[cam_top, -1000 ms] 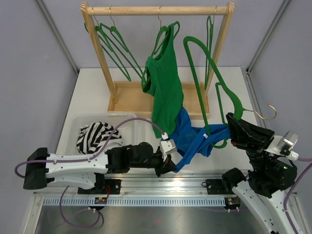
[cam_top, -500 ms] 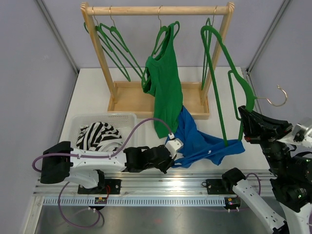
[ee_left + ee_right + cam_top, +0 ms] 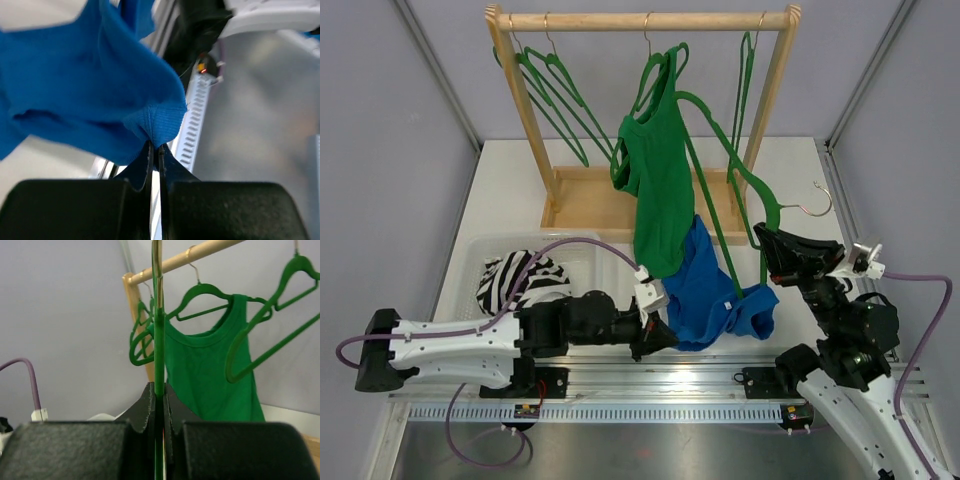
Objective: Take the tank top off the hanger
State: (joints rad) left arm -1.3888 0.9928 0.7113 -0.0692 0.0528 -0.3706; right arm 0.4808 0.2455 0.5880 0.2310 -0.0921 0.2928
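- Your left pincer [image 3: 155, 150] is clamping shut on the blue tank top's [image 3: 705, 290] hem.
- The top is hanging bunched above the bench [image 3: 510, 190], rightward of that pincer, toward the hanger [image 3: 159, 340].
- Your right pincer [image 3: 159, 390] is gripping that hanger shut, its long axis slanting up and leftward, away from you.

The crumpled blue tank top [image 3: 705, 295] is drooping over the table [image 3: 510, 200] front, one strap looping around the lifted, tilting green hanger [image 3: 159, 350].

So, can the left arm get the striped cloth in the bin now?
Probably not yet: the left gripper is shut on the blue tank top, though the striped cloth lies close by, seemingly unobstructed.
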